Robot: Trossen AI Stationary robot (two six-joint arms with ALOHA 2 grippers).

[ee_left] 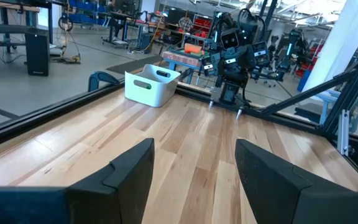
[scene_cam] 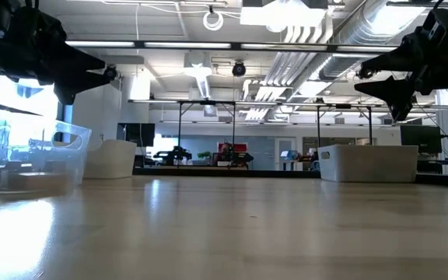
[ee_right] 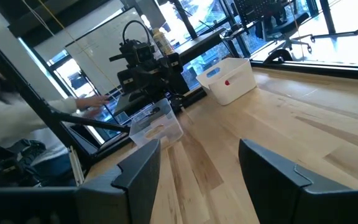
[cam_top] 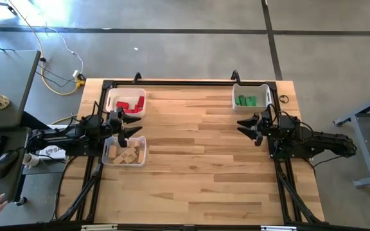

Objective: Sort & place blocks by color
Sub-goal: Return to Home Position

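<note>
Sorting looks done in your high view: red blocks (cam_top: 131,105) in one white bin (cam_top: 126,90), green blocks (cam_top: 246,100) in the other, plain blocks (cam_top: 124,154) in the clear bin (cam_top: 144,154). They're probably light, stiff, smooth wood; pinch flat faces. Wrist views: left gripper (ee_left: 194,168) and right gripper (ee_right: 201,168) are part open, empty.

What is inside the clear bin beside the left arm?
Plain light-wood blocks lie loosely piled in the clear bin. No red or green ones show among them. Anything lying beneath the top blocks is covered and cannot be made out.
</note>
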